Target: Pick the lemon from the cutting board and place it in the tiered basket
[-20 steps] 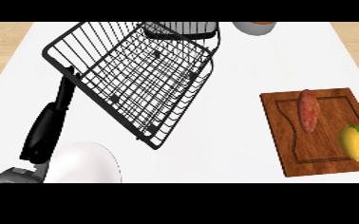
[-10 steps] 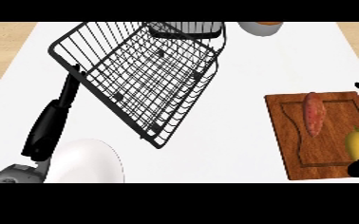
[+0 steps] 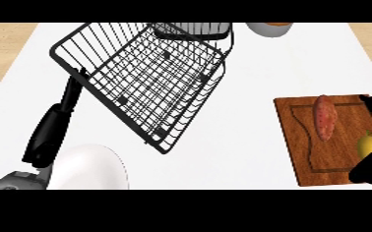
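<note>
Yellow lemon on brown wooden cutting board, black right hand alongside, finger state indiscernible; black wire tiered basket well apart.

Since a second ago we see everything slide rightward in the head view. The board now runs off the right edge, and the lemon on it is cut by that edge. The basket sits further right too. A black hand now shows at the lower right corner, over the board's near edge, just below the lemon.
</note>
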